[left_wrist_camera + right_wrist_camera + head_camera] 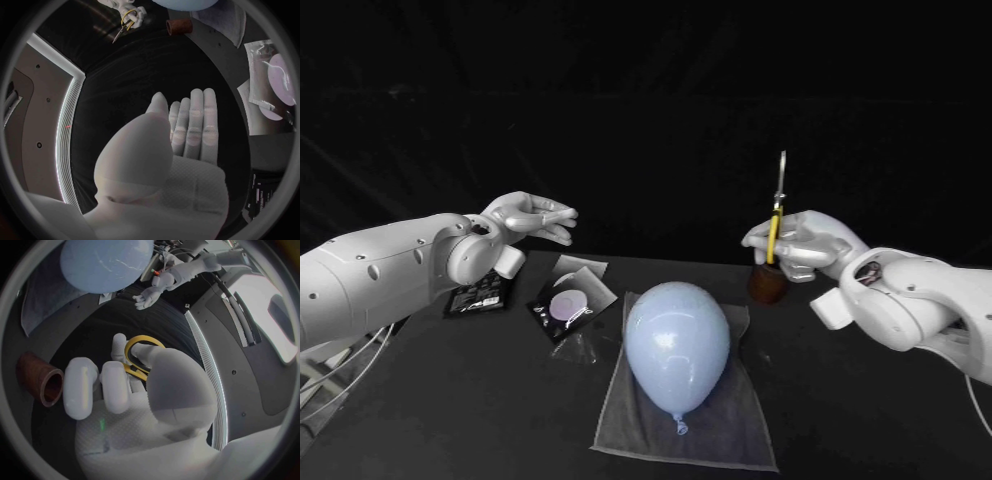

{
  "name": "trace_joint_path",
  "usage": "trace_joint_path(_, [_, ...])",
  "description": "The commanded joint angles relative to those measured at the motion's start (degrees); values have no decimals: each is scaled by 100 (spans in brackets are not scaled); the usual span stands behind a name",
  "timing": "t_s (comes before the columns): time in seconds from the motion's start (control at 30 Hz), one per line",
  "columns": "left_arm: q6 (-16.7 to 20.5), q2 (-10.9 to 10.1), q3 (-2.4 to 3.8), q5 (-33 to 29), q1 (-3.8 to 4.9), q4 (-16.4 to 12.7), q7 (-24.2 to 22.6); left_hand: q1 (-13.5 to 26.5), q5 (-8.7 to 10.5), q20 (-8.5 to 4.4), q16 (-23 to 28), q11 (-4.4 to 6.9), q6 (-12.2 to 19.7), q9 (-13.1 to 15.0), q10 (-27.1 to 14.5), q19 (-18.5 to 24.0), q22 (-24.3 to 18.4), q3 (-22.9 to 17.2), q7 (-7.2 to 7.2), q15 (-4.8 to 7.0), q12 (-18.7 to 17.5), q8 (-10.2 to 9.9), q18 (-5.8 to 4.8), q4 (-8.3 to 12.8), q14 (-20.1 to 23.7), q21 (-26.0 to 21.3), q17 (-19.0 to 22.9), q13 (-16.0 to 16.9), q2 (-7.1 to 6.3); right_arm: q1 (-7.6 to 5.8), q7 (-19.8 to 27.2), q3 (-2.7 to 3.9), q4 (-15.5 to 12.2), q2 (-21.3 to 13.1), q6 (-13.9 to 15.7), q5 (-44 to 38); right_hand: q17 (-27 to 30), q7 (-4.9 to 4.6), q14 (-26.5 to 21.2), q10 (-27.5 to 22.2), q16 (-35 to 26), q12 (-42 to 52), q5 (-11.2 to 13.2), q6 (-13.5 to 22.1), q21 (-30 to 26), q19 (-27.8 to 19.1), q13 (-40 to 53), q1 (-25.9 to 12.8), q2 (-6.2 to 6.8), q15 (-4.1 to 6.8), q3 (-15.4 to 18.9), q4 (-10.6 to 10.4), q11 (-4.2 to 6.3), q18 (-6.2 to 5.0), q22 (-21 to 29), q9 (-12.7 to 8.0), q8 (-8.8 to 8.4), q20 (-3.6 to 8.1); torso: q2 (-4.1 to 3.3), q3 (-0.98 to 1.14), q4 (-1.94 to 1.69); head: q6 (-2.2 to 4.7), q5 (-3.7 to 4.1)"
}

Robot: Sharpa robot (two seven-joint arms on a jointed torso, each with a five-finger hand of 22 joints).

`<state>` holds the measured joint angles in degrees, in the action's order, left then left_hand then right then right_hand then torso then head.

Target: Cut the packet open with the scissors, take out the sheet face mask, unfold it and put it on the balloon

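While the right hand clamped its fingers round the yellow-handled steel scissors, blades up over a brown cup, the left hand hung empty, fingers extended. The flat glossy packet with a pale round print lay on the black table beside the pale blue balloon. It was likely light, slick and floppy, and best pinched at a corner.
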<state>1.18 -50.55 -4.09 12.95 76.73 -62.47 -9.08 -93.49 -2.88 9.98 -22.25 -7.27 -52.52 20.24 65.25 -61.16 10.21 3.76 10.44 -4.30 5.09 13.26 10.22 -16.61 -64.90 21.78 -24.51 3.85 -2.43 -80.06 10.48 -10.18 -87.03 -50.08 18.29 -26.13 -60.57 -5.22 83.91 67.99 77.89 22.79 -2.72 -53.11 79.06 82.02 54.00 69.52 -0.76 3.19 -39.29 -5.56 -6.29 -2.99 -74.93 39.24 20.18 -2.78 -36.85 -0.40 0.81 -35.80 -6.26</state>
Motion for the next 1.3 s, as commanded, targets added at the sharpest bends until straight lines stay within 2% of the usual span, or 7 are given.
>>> trace_joint_path(0.03, [421,-131,-2,616,-53,-189,-316,91,6,-10,-50,-42,-7,-21,-6,-114,92,119,43,-28,-36,-49,7,3,235,173,-66,2,-95,2,376,5,-188,-113,-401,1490,-2,15,110,1594,31,2580,-8,26,14,48,99,50,-90,44,4,-26,608,-7,-564,99,28,10,9,5,-16,-163,-224])
trace_joint_path(0.23, [792,-365,-42,1754,-154,-501,-42,344,6,-91,-620,-10,28,-31,-35,-259,395,446,-1,21,-35,-116,0,5,367,685,-466,22,-191,35,474,0,-322,-223,-338,2041,-12,12,112,1572,37,2628,-7,28,-38,14,184,41,-100,41,22,-35,604,-20,-526,119,26,8,39,-5,-50,-427,-738])
trace_joint_path(0.53, [1605,-570,-75,3291,-390,-813,824,431,4,66,-808,-139,210,-14,-241,509,320,475,119,-175,96,-173,-81,-8,1243,444,-650,63,-430,147,624,-6,-302,-209,-123,2394,72,13,80,1407,-8,2302,-7,9,-317,-180,21,33,-82,32,47,-20,599,-92,-305,144,14,-1,79,0,-90,-682,-1232])
trace_joint_path(0.63, [1651,-574,-82,3638,-504,-836,951,418,7,111,-880,-150,237,0,-320,637,305,449,114,-201,139,-163,-81,-12,1392,404,-680,64,-492,174,627,-8,-308,-207,-144,2429,77,13,76,1388,-13,2310,-8,-7,-323,-184,52,29,-53,32,61,-5,599,-93,-305,134,-9,-2,81,-1,-100,-709,-1300])
trace_joint_path(0.8, [1621,-459,-89,4277,-690,-754,1116,455,4,494,-269,-321,390,10,-661,1980,-155,344,239,-512,253,-167,-346,-20,2571,-516,-292,53,-686,210,604,-11,-337,-220,-193,2450,54,11,81,1393,-3,2357,-8,-8,-298,-166,99,28,-54,33,62,-4,598,-86,-328,128,-23,-2,75,-10,-91,-670,-1390])
trace_joint_path(1.07, [1587,-157,-90,5317,-789,-527,1305,514,3,658,127,-406,552,-38,-896,1990,-386,348,11,-557,397,-191,-121,-38,2323,-792,149,10,-835,261,519,-12,-397,-281,-351,2454,-186,5,138,1494,109,2800,-8,-14,-160,-65,487,19,-77,33,69,0,596,-47,-451,108,-80,-1,67,-3,-73,-673,-1466])
trace_joint_path(1.3, [1627,-2,-92,5699,-888,-449,1475,634,-4,667,396,-404,611,-88,-1115,1902,-486,497,271,-567,378,-205,-80,-53,2257,-885,369,-9,-1068,281,431,-12,-443,-301,-430,2432,-425,-7,175,1627,225,3607,-7,16,-144,-46,1211,4,-167,20,82,22,584,-42,-481,160,-96,-10,62,1,-62,-651,-1429])
